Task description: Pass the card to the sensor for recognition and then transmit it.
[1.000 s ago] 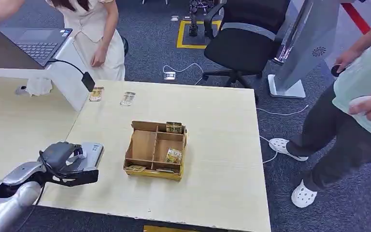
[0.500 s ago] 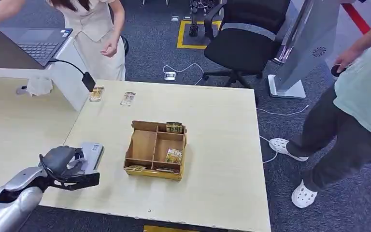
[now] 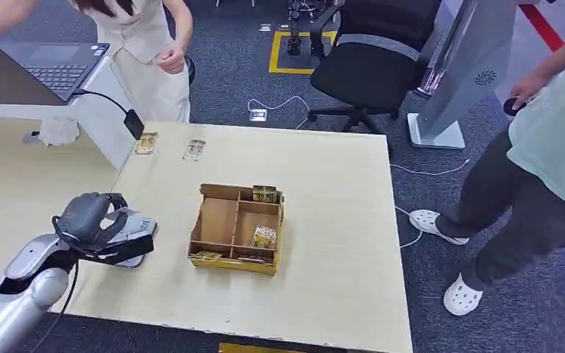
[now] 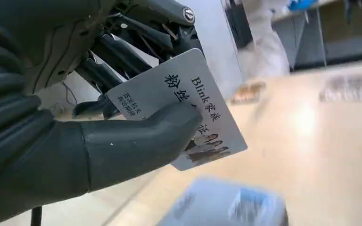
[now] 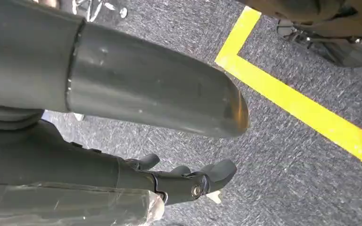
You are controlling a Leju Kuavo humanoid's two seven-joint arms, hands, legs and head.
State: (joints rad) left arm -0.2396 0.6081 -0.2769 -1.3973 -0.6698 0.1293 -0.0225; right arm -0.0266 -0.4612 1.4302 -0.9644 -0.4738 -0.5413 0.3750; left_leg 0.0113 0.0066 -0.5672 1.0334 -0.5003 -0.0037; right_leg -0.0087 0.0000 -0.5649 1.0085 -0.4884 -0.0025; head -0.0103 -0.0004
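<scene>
My left hand point(image 3: 92, 219) pinches a grey-white card point(image 4: 188, 101) with black printed characters and a small photo, thumb point(image 4: 136, 141) on its face and fingers behind it. The hand hangs low over the light blue-grey sensor pad point(image 3: 144, 223) at the table's near left; the pad is a blur below the card point(image 4: 226, 205). Whether card and pad touch cannot be told. My right hand point(image 5: 188, 181) hangs over the carpet, fingers apart, holding nothing.
A wooden compartment box point(image 3: 217, 193) with several cards stands mid-table point(image 3: 324, 220). Two loose cards point(image 3: 147, 142) point(image 3: 194, 150) lie at the far left edge, near a black cabled scanner point(image 3: 134, 123). One person point(image 3: 147, 44) stands beyond the table, another point(image 3: 537, 176) to its right.
My left hand has drawn up and forward over the sensor pad with the card. The person on the right has taken a hand out of view; the far person raised a hand.
</scene>
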